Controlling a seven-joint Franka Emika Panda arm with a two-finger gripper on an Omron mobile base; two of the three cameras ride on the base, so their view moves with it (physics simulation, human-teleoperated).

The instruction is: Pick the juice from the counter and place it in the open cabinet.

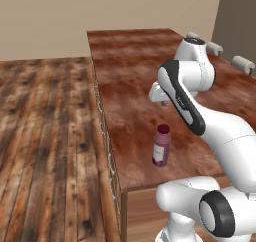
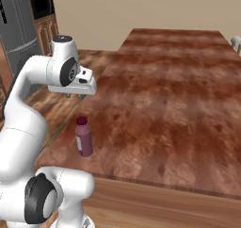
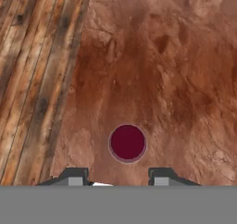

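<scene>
One juice bottle (image 1: 161, 146) on the counter (image 1: 131, 66), one gripper (image 3: 118, 176) above it.

The single bottle is a small upright cylinder of dark purple-maroon liquid with a maroon screw cap and a white label patch on one side of its body; from the hand view only its round maroon cap shows. It stands near the counter's front edge, close to the front corner on the plank-floor (image 1: 45, 136) side. The gripper hangs over the counter, well above the bottle and not touching it, its two fingertips (image 3: 75, 177) spread apart and holding nothing.
</scene>
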